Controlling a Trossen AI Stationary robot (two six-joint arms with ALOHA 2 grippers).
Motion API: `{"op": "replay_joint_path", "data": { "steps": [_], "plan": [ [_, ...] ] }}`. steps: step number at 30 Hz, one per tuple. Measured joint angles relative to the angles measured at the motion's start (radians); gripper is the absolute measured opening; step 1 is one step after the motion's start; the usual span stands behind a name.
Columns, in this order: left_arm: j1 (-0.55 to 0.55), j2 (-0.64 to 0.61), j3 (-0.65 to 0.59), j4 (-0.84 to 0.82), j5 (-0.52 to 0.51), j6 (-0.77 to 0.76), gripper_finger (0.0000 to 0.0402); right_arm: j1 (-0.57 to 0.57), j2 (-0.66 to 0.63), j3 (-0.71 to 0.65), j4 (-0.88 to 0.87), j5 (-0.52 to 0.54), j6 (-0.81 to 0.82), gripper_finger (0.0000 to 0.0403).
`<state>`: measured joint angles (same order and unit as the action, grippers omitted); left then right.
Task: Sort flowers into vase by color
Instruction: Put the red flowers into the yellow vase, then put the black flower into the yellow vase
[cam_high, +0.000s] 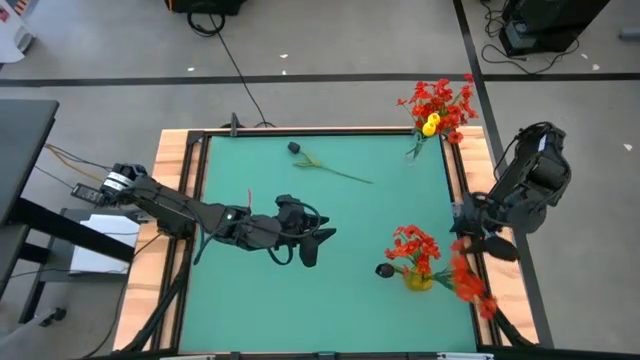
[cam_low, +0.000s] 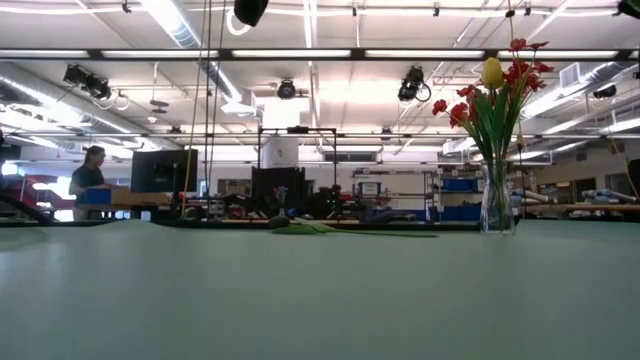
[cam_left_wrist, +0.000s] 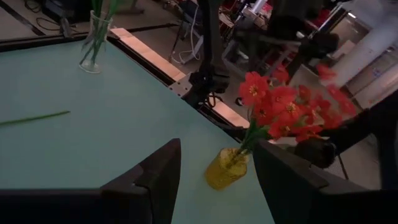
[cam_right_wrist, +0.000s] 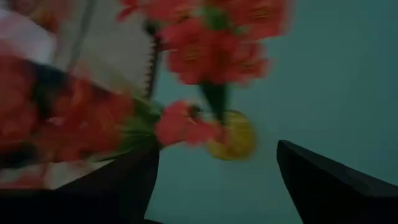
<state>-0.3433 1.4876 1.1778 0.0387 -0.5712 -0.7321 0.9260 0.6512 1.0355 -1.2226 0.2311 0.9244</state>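
High view: sorting nearly finished.
Red blooms fill the small yellow vase; one dark-headed stem remains on the table. Right gripper wide, left gripper parted, empty.

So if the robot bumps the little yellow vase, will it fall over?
Probably, yes. The yellow vase looks small and narrow, while its red flowers lean out well past one side, so it seems top-heavy. It likely slides easily on the smooth green table too.

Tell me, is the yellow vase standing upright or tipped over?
Upright. The yellow vase stands on its base on the green table, with red flowers rising from its mouth.
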Motion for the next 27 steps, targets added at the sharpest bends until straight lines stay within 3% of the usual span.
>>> {"op": "replay_joint_path", "data": {
  "steps": [7, 14, 17, 21, 27],
  "plan": [
    [0.034, 0.000, 0.000, -0.127, -0.123, -0.166, 0.0207, -0.069, 0.059, 0.127, -0.268, 0.320, 0.052, 0.0319],
    [0.087, 0.000, 0.000, -0.239, -0.112, -0.270, 0.0206, -0.191, 0.095, 0.155, -0.202, 0.509, -0.011, 0.0318],
    [0.143, 0.000, 0.000, -0.255, -0.053, -0.255, 0.0206, -0.306, 0.128, 0.177, -0.153, 0.474, -0.037, 0.0316],
    [0.271, 0.023, 0.000, -0.227, 0.201, -0.163, 0.0206, -0.552, 0.225, 0.216, -0.046, 0.381, -0.200, 0.0302],
    [0.419, 0.036, -0.002, -0.229, 0.222, -0.106, 0.0206, -0.878, 0.400, 0.239, 0.243, 0.056, -0.426, 0.0283]
  ]
}}
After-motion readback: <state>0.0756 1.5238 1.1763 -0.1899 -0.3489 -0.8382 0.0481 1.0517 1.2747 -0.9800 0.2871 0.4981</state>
